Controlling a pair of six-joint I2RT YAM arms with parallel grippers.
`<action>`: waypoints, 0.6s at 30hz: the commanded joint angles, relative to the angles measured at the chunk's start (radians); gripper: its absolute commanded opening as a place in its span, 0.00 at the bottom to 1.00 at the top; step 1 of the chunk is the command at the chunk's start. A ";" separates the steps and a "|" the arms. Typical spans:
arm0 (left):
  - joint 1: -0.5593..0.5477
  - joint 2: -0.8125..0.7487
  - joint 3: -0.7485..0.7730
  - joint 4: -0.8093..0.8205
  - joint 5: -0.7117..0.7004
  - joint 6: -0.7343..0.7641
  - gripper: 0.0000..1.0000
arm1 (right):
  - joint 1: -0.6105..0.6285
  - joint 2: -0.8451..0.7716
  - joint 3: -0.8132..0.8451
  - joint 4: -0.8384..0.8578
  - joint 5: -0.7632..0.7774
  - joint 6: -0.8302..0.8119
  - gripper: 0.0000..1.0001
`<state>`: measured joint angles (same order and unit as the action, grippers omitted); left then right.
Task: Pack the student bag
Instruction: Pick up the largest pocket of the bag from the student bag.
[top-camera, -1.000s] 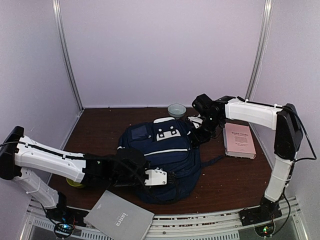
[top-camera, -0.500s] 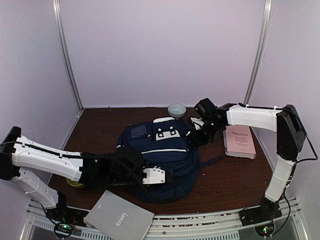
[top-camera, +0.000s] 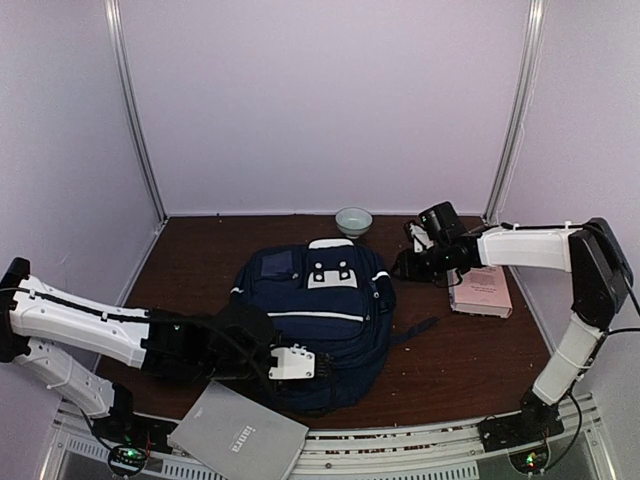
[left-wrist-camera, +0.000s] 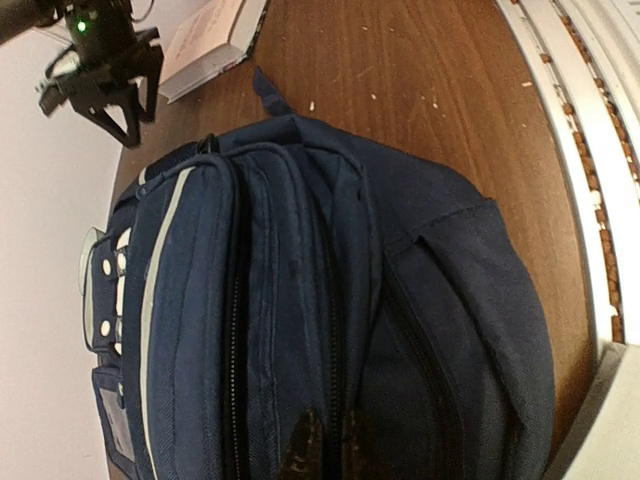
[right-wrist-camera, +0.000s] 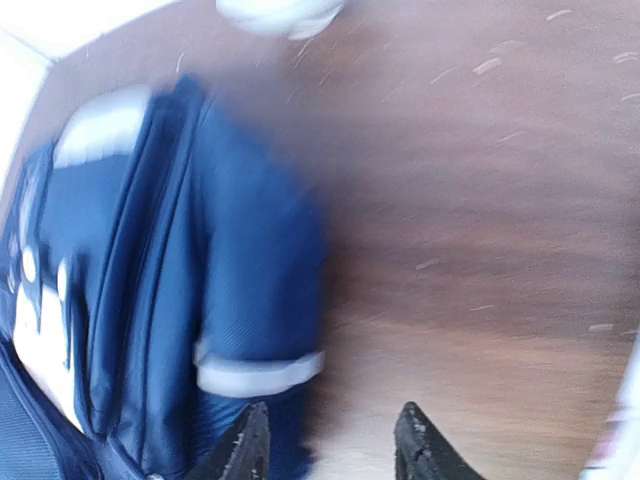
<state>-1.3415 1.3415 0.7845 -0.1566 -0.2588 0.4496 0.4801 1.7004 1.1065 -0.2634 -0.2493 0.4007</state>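
Overhead, we saw the student bag (top-camera: 318, 310) lying flat in the middle of the brown table (top-camera: 200, 260). A pale bowl (top-camera: 353, 220) sat behind it, a pink book (top-camera: 480, 285) to its right, and a flat grey case (top-camera: 240, 433) at the near edge. The left gripper (top-camera: 333, 363) rested on the bag's near end. The right gripper (top-camera: 402, 266) hung just beside its far right corner.

From the left wrist, the fingers (left-wrist-camera: 306, 445) were pressed almost together over a zip seam; we could not tell whether they pinched anything.

From the right wrist, blurred, the fingers (right-wrist-camera: 420, 445) stood apart and empty, bare wood between them, beside the bag's edge.
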 joint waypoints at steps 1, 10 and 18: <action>-0.028 -0.095 -0.005 0.024 -0.094 -0.084 0.00 | -0.047 -0.179 -0.120 0.121 -0.056 -0.008 0.46; 0.017 -0.367 -0.068 0.124 -0.026 -0.102 0.00 | -0.017 -0.377 -0.433 0.269 -0.206 -0.044 0.26; 0.029 -0.387 0.012 -0.009 -0.071 -0.089 0.00 | 0.198 -0.384 -0.607 0.658 -0.236 -0.053 0.24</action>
<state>-1.3144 0.9760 0.7006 -0.2810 -0.2916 0.3771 0.6041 1.3182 0.5060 0.1474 -0.4641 0.3706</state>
